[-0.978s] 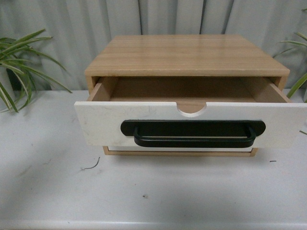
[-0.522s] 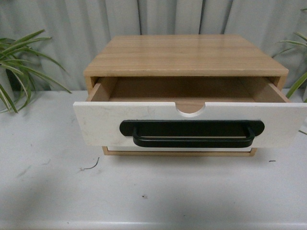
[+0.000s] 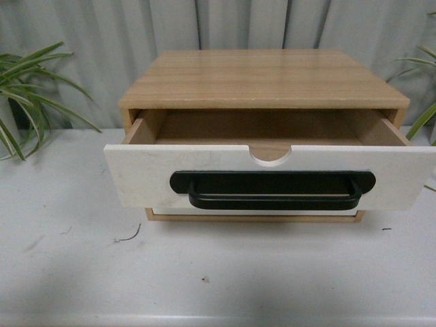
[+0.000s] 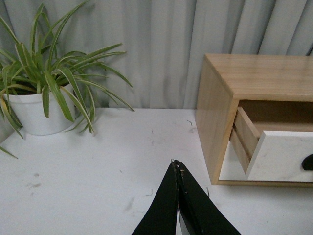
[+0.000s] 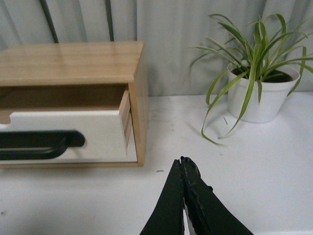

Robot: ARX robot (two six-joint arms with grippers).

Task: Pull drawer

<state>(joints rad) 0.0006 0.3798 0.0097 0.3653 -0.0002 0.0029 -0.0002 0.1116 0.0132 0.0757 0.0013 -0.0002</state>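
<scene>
The drawer (image 3: 143,174) stands pulled part-way out of a light wooden cabinet (image 3: 266,78) in the front view. Its white front carries a wide black bar handle (image 3: 272,191) and a half-round notch (image 3: 271,155) in the top edge. The inside looks empty. No arm shows in the front view. In the left wrist view my left gripper (image 4: 175,162) is shut on nothing, over the table left of the cabinet (image 4: 215,103), with the drawer (image 4: 281,154) beyond it. My right gripper (image 5: 182,159) is shut too, over the table to the right of the drawer (image 5: 98,132) and its handle (image 5: 34,144).
A plain white lower front (image 3: 255,212) shows under the drawer. A potted plant (image 4: 34,110) stands left of the cabinet and another (image 5: 257,90) right of it. The white table (image 3: 218,272) spreads in front, and grey curtains (image 3: 102,41) hang behind.
The whole front view has shifted a few pixels to the left since a second ago; it has stayed put over the last half second.
</scene>
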